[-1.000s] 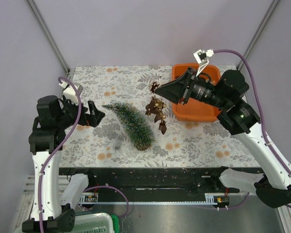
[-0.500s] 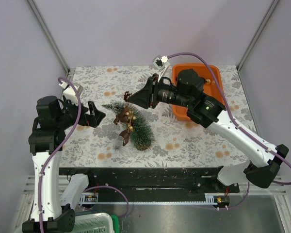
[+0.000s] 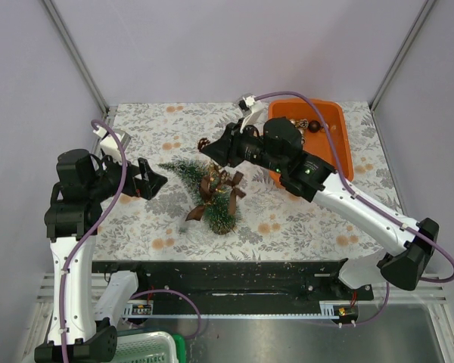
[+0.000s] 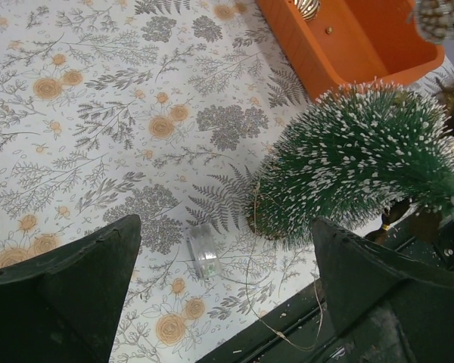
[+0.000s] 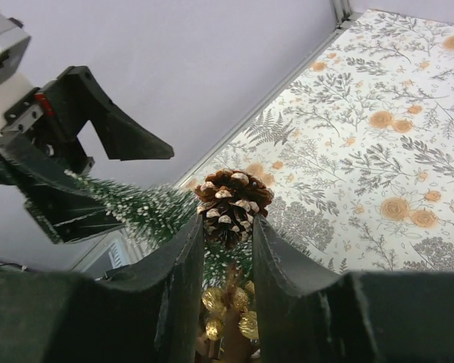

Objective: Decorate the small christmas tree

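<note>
ornament cluster draped over a tree that nothing holds down

the small christmas tree (image 3: 183,172) stands mid-table, tip toward 10 o'clock, broad end toward 5 o'clock. across its middle hang the gold bells (image 5: 227,310) and brown ribbon (image 3: 197,213) of a cluster whose pine cone (image 5: 233,198) is pinched in the narrow-set right gripper (image 5: 228,223), at the tree's 12 o'clock. the left gripper (image 3: 150,180) gapes wide and empty at 9 o'clock, just off the tip, touching nothing. likely trouble: the ribbon snags in the bristles, and any pull then tips or drags the loose tree; or the cone, seemingly gripped only by its scales, slips free. the orange tray (image 3: 333,128) sits at 2 o'clock.
</note>
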Motion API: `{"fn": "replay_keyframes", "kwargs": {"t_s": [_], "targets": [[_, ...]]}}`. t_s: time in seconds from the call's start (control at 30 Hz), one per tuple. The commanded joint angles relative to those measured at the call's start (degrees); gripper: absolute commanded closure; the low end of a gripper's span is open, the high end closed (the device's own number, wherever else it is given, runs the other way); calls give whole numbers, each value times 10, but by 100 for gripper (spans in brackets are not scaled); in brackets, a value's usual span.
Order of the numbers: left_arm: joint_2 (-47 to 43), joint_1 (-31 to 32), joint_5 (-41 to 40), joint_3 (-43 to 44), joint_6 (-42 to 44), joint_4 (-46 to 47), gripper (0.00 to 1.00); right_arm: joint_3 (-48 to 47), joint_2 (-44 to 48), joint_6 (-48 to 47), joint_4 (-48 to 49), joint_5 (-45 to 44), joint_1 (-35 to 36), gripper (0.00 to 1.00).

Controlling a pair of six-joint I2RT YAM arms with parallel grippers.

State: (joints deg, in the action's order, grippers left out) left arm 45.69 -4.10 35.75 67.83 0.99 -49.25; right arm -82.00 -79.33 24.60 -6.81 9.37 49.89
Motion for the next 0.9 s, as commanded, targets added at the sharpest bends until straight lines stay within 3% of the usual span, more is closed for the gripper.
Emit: {"fn": "replay_keyframes", "kwargs": {"t_s": [0.0,0.43,0.77,0.87], "targets": [[-10,-3,37,2,-3,35,1,14,-6,-10,53,-43,5,69],[-8,-4,58,-2,-7,47,1,48,-32,13,76,-6,5,58],[-1,-3,67,-2,-7,53,1,49,-28,2,38,-55,4,27],[-1,-3,66,-5,-7,55,1,33,-25,-12,20,-75,3,24]]}}
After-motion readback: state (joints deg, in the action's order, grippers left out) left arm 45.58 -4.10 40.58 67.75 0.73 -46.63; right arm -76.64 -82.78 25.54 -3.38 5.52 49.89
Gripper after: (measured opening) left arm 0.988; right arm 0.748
